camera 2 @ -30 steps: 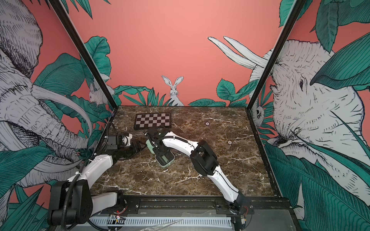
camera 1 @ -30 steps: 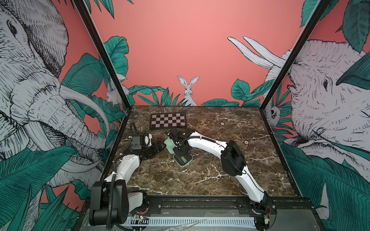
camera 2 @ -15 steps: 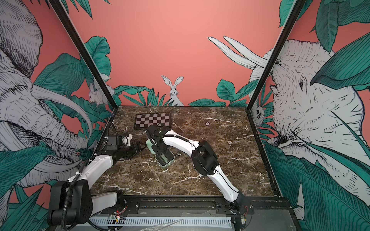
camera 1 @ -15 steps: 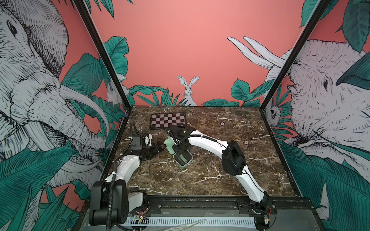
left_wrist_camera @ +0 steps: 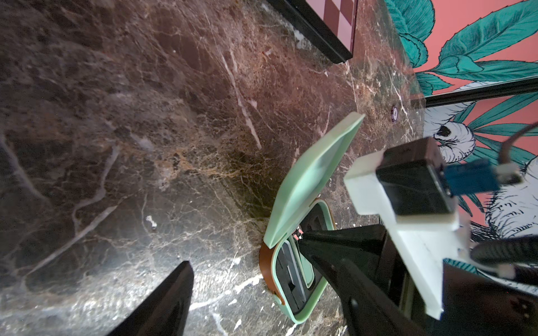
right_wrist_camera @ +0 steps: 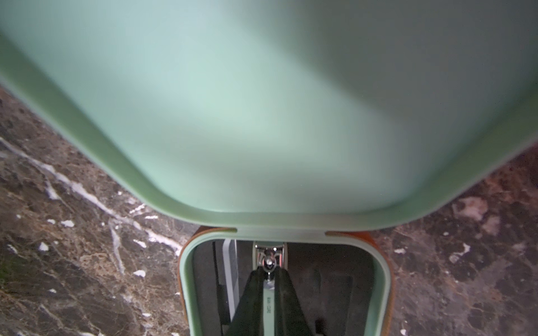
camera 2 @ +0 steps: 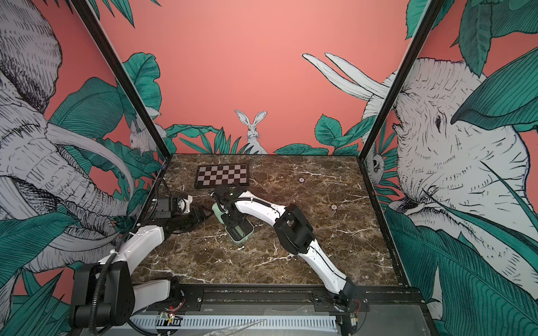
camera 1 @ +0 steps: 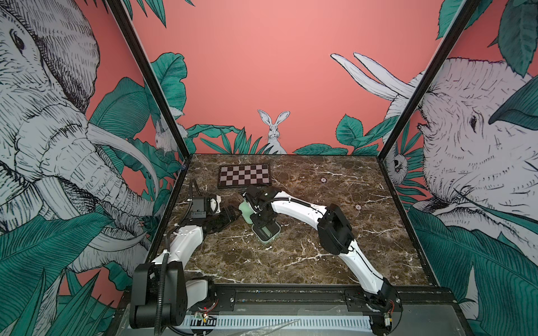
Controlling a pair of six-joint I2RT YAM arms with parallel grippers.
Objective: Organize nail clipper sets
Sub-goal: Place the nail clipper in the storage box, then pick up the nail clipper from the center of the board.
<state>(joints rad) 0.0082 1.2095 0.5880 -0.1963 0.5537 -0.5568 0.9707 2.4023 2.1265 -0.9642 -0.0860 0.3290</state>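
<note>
Inside case [right_wrist_camera: 186, 279], right gripper [right_wrist_camera: 269, 280] clamping nail clipper [right_wrist_camera: 269, 260]

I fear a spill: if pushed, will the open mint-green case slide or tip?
Probably slides: the case looks like small smooth plastic on polished marble table. Its raised lid could flop shut, or tip it backward.

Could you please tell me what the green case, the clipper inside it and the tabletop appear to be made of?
Case: probably matte plastic; smooth, uniform mint, moulded rounded rim.
Brown band: glossy, material unclear.
Clipper: shiny metal at the pivot, pale-green lever coated or plastic.
Tabletop: polished marble or marble-look laminate; white veins, soft glare.
</note>
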